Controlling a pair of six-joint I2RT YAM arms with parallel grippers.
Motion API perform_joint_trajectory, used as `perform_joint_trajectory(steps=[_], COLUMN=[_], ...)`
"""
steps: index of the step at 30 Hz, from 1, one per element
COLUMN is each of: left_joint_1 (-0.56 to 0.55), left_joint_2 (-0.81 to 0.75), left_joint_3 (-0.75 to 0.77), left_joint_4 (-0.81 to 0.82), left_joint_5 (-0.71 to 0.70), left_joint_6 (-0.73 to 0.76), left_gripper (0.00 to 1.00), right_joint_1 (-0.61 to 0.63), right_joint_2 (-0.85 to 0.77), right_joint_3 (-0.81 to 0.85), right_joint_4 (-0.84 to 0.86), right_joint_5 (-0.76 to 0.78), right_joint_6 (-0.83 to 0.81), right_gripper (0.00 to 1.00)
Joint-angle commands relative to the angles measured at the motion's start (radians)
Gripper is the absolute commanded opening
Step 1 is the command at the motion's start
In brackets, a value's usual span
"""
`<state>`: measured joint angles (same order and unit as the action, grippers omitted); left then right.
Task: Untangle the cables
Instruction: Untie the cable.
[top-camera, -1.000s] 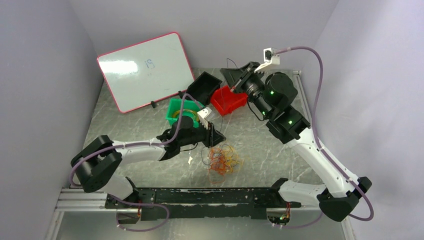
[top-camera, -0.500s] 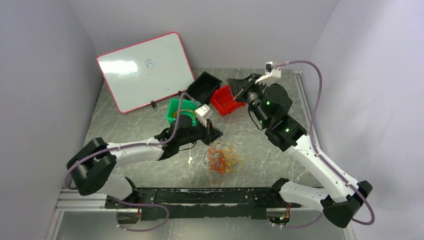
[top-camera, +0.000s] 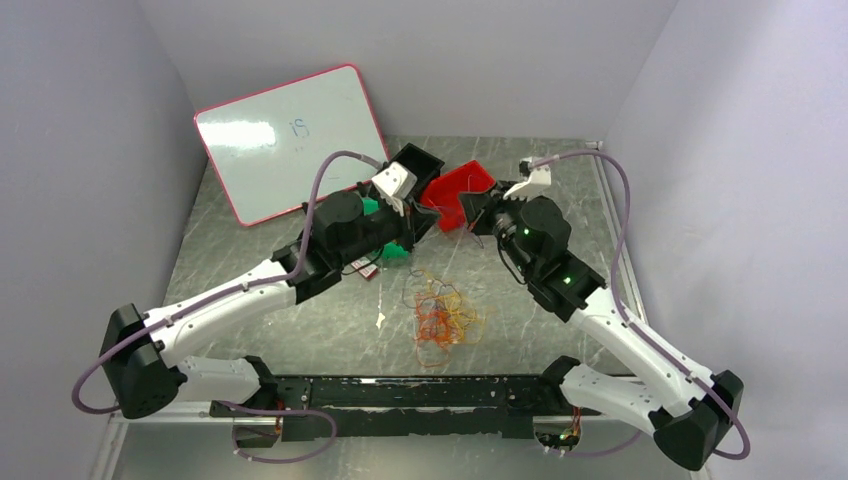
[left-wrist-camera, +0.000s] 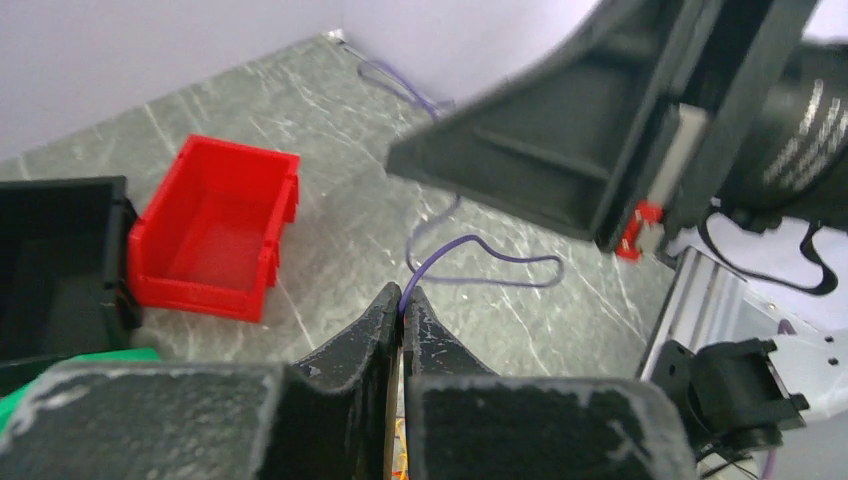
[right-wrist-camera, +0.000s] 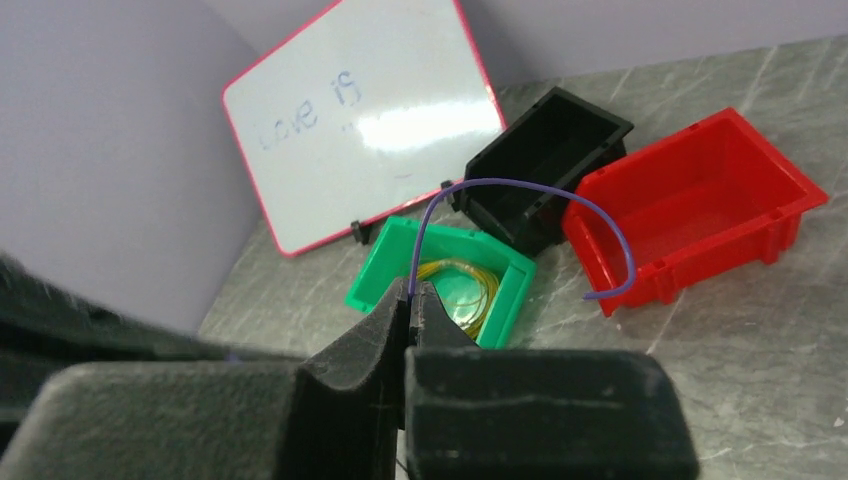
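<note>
The tangled cables (top-camera: 441, 318), thin orange, red and yellow loops, lie on the table in front of both arms. My left gripper (top-camera: 428, 222) hovers above the bins, shut on one end of a thin purple wire (left-wrist-camera: 480, 247); its jaws (left-wrist-camera: 403, 297) pinch it at the tips. My right gripper (top-camera: 468, 213) is close beside it, facing it, and is shut on the same kind of purple wire (right-wrist-camera: 520, 186), pinched at its tips (right-wrist-camera: 412, 290). The wire's free end curls over the red bin (right-wrist-camera: 700, 200).
A black bin (top-camera: 412, 168), the red bin (top-camera: 462, 188) and a green bin (right-wrist-camera: 445, 280) holding a yellow wire coil (right-wrist-camera: 468, 290) stand at the back. A whiteboard (top-camera: 290, 140) leans at the back left. The right gripper's finger (left-wrist-camera: 560, 150) looms close in the left wrist view.
My left arm has lifted off the tangle and swung back towards the bins. My right gripper has come down to meet it.
</note>
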<state>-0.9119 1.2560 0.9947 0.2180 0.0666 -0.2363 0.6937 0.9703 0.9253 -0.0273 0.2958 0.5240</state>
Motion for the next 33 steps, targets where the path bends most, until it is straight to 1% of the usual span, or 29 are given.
perform_joint_trajectory(steps=[1,8,12,13,16,18,23,27,31,33], left_joint_1=[-0.004,-0.004,-0.003,-0.004,-0.003,-0.004,-0.004,-0.004,-0.005,-0.004], left_joint_2=[-0.018,-0.020,-0.043,-0.046,-0.055,-0.066,-0.096,-0.110,-0.113,-0.112], left_joint_3=[0.077,0.135,0.127,0.131,0.135,0.137,0.135,0.122,0.109,0.111], left_joint_4=[-0.125,-0.181,-0.161,-0.162,-0.162,-0.163,-0.163,-0.161,-0.157,-0.159], left_joint_5=[-0.095,-0.108,-0.083,-0.072,-0.026,0.014,0.096,0.120,0.123,0.128], left_joint_6=[0.070,0.088,0.079,0.078,0.083,0.084,0.064,0.048,0.039,0.036], left_gripper=[0.07,0.07,0.07,0.07,0.07,0.07,0.07,0.07,0.07,0.07], right_joint_1=[-0.002,-0.003,-0.004,-0.003,-0.003,-0.002,-0.002,-0.003,-0.003,-0.003], right_joint_2=[-0.067,-0.198,-0.208,-0.201,-0.164,-0.143,-0.144,-0.137,-0.088,-0.076], right_joint_3=[-0.055,-0.173,-0.202,-0.203,-0.187,-0.178,-0.207,-0.226,-0.206,-0.204], right_joint_4=[0.094,0.107,0.109,0.116,0.135,0.150,0.269,0.346,0.352,0.351], right_joint_5=[-0.157,-0.316,-0.425,-0.469,-0.590,-0.639,-0.639,-0.661,-0.731,-0.740], right_joint_6=[-0.112,-0.240,-0.278,-0.288,-0.332,-0.369,-0.382,-0.372,-0.376,-0.375], right_gripper=[0.00,0.00,0.00,0.01,0.08,0.12,0.14,0.15,0.19,0.21])
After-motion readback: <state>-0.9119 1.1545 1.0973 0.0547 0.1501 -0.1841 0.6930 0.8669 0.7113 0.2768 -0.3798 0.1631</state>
